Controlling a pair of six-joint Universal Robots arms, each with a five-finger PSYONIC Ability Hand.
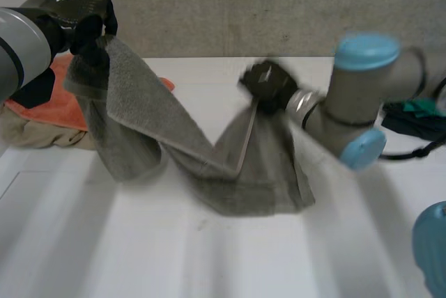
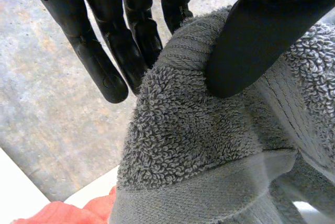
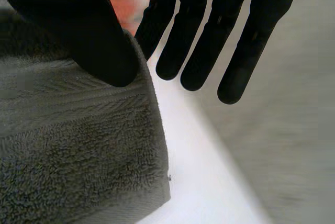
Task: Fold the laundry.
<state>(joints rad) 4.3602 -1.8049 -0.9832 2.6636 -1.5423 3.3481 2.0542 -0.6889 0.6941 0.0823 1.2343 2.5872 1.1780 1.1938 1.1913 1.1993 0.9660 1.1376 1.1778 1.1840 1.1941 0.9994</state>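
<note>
Head view: left hand (image 1: 83, 23), raised over the table's far left, pinches a corner of the grey terry towel (image 1: 209, 166). Right hand (image 1: 268, 85), mid-table, clamps the top edge under its thumb. The towel sags between them onto the white table (image 1: 209, 263), with bare tabletop in front. A crumpled orange cloth (image 1: 52, 106) lies behind.

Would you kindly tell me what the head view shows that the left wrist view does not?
Head view adds: the right hand holding up the grey towel's other end, the towel sagging onto the white table, and dark green cloth beside the right arm. Left wrist view adds: the left hand's thumb pinching the towel's looped pile near its flat woven band. Both: left hand, grey towel, orange cloth.
</note>
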